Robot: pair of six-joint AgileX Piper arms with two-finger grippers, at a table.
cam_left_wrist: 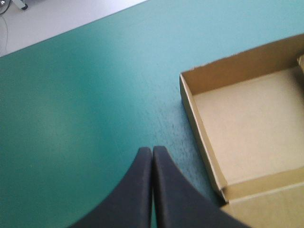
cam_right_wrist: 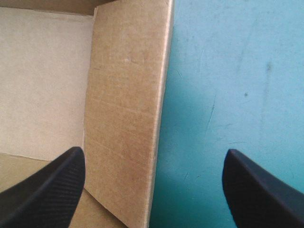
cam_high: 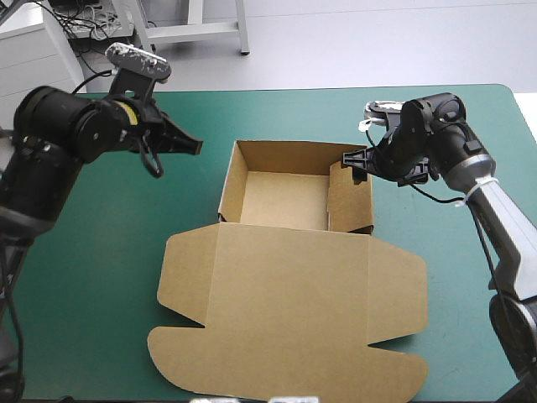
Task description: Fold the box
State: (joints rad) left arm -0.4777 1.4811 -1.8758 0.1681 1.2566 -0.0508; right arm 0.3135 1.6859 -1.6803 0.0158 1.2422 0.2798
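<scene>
The box (cam_high: 294,277) is matt brown board. Its broad lid, with rounded flaps, lies flat at the near side on the smooth teal-green cover (cam_high: 101,252), and the square tray stands with upright walls beyond it. The right gripper (cam_right_wrist: 153,154) is spread wide across the tray's right wall, one black finger (cam_right_wrist: 47,190) over the inside and the other over the cover. The left gripper (cam_left_wrist: 152,190) is pressed to a point above bare cover, with the tray's left wall ahead of its tip and apart from it.
</scene>
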